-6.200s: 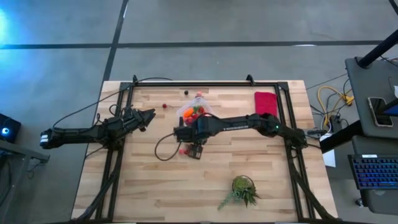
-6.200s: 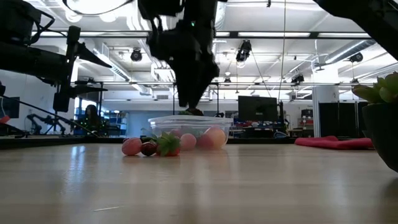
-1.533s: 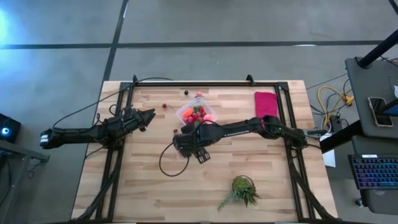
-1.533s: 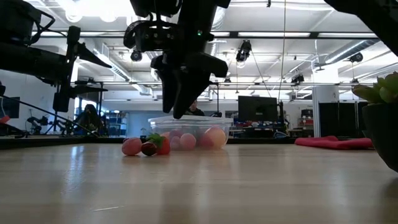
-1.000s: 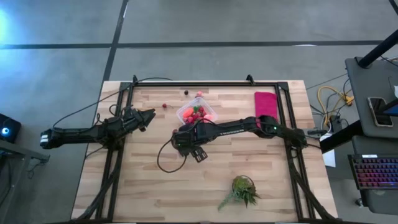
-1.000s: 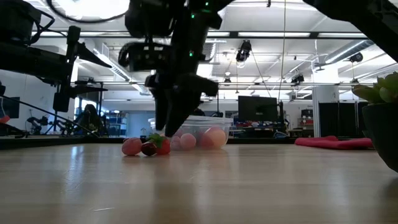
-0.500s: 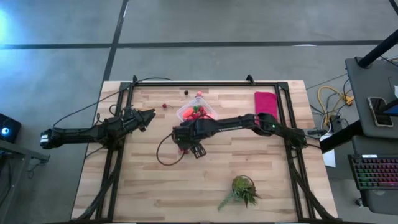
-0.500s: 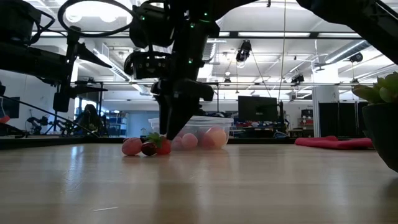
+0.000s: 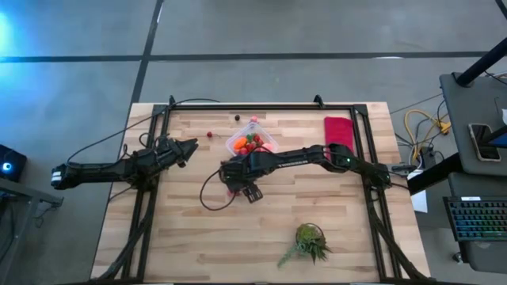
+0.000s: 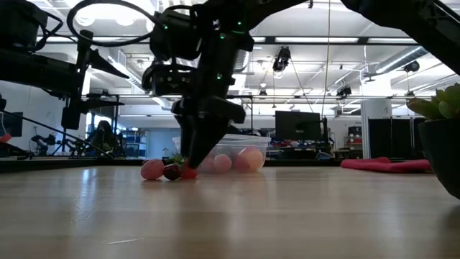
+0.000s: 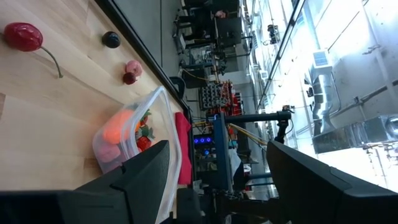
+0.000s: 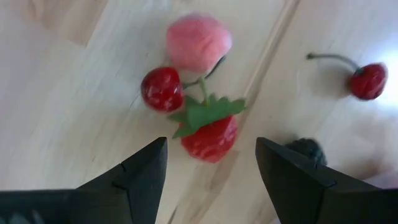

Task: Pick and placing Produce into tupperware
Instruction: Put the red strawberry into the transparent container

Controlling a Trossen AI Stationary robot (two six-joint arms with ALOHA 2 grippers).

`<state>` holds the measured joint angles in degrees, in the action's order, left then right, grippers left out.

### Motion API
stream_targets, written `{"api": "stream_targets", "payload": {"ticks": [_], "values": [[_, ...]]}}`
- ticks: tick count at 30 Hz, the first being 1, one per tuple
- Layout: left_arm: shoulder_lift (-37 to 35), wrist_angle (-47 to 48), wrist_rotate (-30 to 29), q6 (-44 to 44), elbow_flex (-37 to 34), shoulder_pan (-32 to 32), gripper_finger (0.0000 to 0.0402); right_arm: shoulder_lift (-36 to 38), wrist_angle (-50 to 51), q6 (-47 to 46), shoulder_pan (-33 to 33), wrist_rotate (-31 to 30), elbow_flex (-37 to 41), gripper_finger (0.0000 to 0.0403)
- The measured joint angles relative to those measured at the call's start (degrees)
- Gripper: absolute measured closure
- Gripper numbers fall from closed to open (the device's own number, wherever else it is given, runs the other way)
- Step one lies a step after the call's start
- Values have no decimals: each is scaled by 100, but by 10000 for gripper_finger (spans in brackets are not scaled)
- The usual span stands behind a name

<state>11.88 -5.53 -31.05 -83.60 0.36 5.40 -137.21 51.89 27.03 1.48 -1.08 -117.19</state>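
The tupperware (image 9: 250, 142), a clear box holding red and orange produce, stands at the table's middle, toward the far edge. Just on its near side, a strawberry with green leaves (image 12: 210, 134), a dark red cherry (image 12: 160, 89) and a pink piece (image 12: 198, 42) lie on the wood. My right gripper (image 12: 210, 155) points steeply down over them, open, one finger on either side of the strawberry and short of it. In the low view its tips (image 10: 185, 165) hang just above the table. My left gripper (image 9: 187, 147) waits open and level at the left.
A stemmed cherry (image 12: 367, 81) and a dark berry (image 12: 306, 151) lie close to the cluster. More loose pieces (image 9: 210, 134) sit near the far edge. A magenta cloth (image 9: 339, 131) lies far right and a green plant (image 9: 309, 241) near right. A black frame (image 9: 261, 107) rims the table.
My right gripper has sunk toward the table and drawn in over the strawberry cluster, its jaws staying open. Some of the produce has moved.
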Motion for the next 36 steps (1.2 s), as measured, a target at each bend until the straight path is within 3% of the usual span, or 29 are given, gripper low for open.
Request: {"api": "stream_targets", "payload": {"ticks": [22,30,36], "values": [[9,-1,0,0,0,0,146,2,-338,-570,0,2,323,165],[4,0,0,0,0,0,146,2,-467,-1243,-2,0,335,166],[4,-1,0,1,0,-1,146,2,-468,-1458,-2,-11,339,190]]}}
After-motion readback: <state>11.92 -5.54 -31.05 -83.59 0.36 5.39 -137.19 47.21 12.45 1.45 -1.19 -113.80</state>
